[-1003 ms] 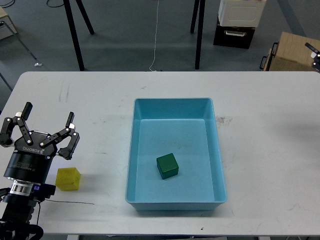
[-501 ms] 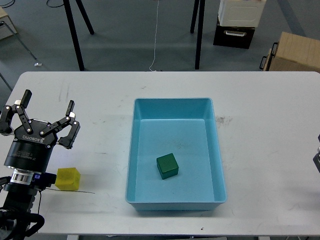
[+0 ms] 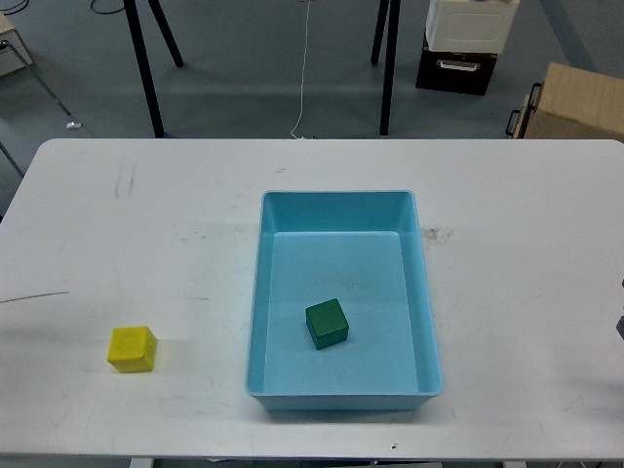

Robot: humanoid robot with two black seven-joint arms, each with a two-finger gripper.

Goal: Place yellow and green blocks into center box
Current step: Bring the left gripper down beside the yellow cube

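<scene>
Operator: White tabletop (image 3: 146, 195) status, please. Where do the task items sit?

Unit: On the table, the blue box (image 3: 341, 200) stands at the centre, long axis running away from me. The green block (image 3: 327, 324) already lies on the box floor, toward the near end and slightly left of the box's middle line. The yellow block (image 3: 132, 349) rests on the bare table, well apart from the box, to the left of its near-left corner.

Operator: Gripper state?

Unit: Neither of my grippers is in view. I cannot report whether either one is spread, pressed together or pinching anything. A small dark shape touches the right edge of the view; it is too little to identify.

Operator: Which arm serves the next pick?

Unit: My judgement: the left arm. The yellow block lies on the left side of the table, near my edge, and the box stands between it and the right side. A right-arm reach would have to cross over the box.

Operator: Block orientation?

Unit: It is roughly cubic, so no long axis governs the grasp. Its faces sit slightly turned relative to the table edge; the fingers should align to a pair of opposite faces.

Operator: Remaining work?

Unit: One block of two, by my estimate. The carry direction is rightward from the block into the box.
</scene>
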